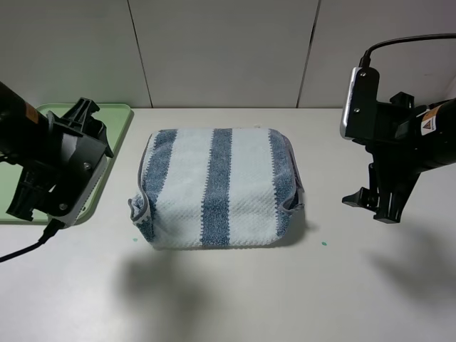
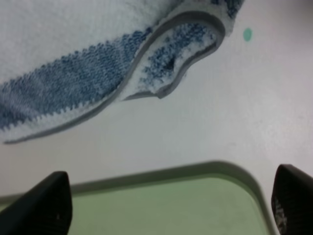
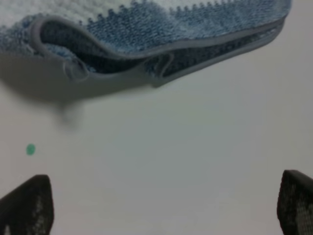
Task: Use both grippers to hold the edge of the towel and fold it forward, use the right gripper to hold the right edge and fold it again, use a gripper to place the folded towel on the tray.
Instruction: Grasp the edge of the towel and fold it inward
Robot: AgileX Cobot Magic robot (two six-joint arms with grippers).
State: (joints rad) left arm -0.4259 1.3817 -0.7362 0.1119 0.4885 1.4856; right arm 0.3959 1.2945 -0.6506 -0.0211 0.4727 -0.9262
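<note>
The towel (image 1: 217,189) lies centred on the table (image 1: 235,303), the tray (image 1: 120,122) to its left under the left gripper (image 1: 50,206), the right gripper (image 1: 374,208) well to its right.

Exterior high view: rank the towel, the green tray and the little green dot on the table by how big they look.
1. Towel, clearly the largest.
2. Tray, counting only the part that shows. Much of it is hidden, so its real size against the towel is unsure.
3. Green dot, tiny.
</note>
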